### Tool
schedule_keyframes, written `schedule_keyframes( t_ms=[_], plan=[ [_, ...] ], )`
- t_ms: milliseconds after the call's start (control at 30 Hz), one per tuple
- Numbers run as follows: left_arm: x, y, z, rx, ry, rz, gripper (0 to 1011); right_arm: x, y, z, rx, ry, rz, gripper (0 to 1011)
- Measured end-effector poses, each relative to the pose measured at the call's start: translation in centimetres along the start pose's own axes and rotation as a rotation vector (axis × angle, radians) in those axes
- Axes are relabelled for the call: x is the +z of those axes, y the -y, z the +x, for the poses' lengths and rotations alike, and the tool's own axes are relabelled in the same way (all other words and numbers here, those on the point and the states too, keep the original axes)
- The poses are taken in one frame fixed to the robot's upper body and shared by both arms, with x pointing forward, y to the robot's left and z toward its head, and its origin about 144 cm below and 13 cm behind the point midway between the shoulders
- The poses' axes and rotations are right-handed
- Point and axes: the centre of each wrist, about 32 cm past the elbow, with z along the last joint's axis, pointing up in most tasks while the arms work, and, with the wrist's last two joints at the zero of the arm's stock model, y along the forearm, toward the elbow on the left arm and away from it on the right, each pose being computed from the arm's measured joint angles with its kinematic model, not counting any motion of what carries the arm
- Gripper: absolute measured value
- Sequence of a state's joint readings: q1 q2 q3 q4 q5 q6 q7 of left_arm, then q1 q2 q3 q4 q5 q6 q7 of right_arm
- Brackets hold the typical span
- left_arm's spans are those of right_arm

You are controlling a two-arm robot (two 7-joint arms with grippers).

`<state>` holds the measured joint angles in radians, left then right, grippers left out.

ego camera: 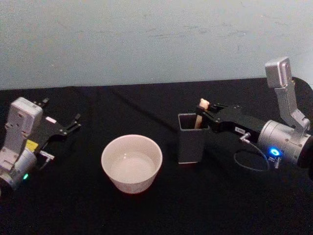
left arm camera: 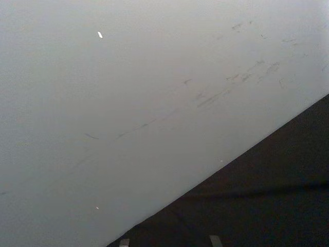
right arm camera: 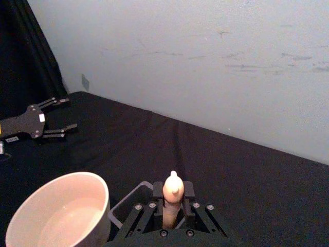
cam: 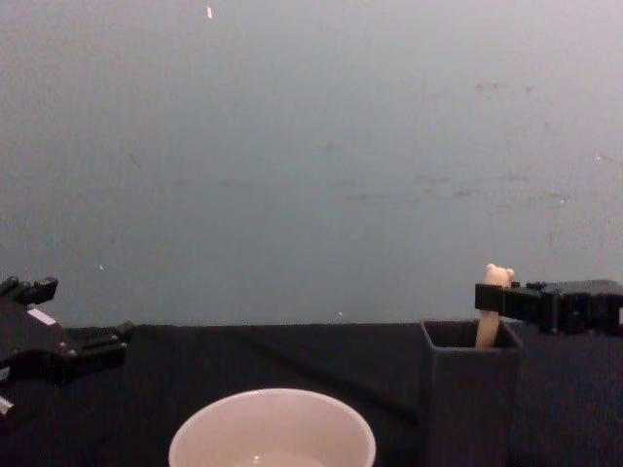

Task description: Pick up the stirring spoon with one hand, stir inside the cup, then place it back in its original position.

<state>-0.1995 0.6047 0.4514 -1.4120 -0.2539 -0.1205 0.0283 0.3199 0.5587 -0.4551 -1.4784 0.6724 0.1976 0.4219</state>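
A black cloth-covered desk (ego camera: 146,105) stands against a pale grey wall (ego camera: 146,39). Near the middle sits the cup (ego camera: 129,183), wide, round and cream-white with a plain rim. Its inside looks pale and glossy, but I cannot tell whether it holds liquid. In the chest view its lower part (cam: 273,433) is cut off.

At about 3 o'clock from the cup, just beside it but apart, stands a dark grey square-sided holder (ego camera: 190,147). The stirring spoon (ego camera: 199,119) stands in it, leaning against the far right corner. Its cream-beige handle and tiny bear-head knob rise above the rim. The thin stem and bowl are hidden inside the holder.

The right gripper (ego camera: 200,116) reaches in from 3 o'clock. Its black fingers are closed narrowly on the spoon's handle, just under the knob and above the holder's rim. From the right wrist the handle (right arm camera: 173,191) shows pinched between the two fingers (right arm camera: 173,207). The chest view shows the same grip from the side (cam: 492,304).

The left gripper (ego camera: 61,109) hangs near the desk at 9 o'clock from the cup, well apart from it. Its fingers are spread wide and hold nothing.
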Motion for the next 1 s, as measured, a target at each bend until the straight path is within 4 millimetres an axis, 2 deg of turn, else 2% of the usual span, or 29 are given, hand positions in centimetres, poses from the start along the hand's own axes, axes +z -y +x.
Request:
schedule_keyframes(
  t_ms=[900, 1000],
  plan=[
    [0.00, 0.00, 0.00, 0.000, 0.000, 0.000, 1001, -0.14, -0.15, 0.04, -0.009, 0.004, -0.010, 224],
    [0.00, 0.00, 0.00, 0.000, 0.000, 0.000, 1002, -0.13, -0.15, 0.04, -0.009, 0.004, -0.010, 253]
  ],
)
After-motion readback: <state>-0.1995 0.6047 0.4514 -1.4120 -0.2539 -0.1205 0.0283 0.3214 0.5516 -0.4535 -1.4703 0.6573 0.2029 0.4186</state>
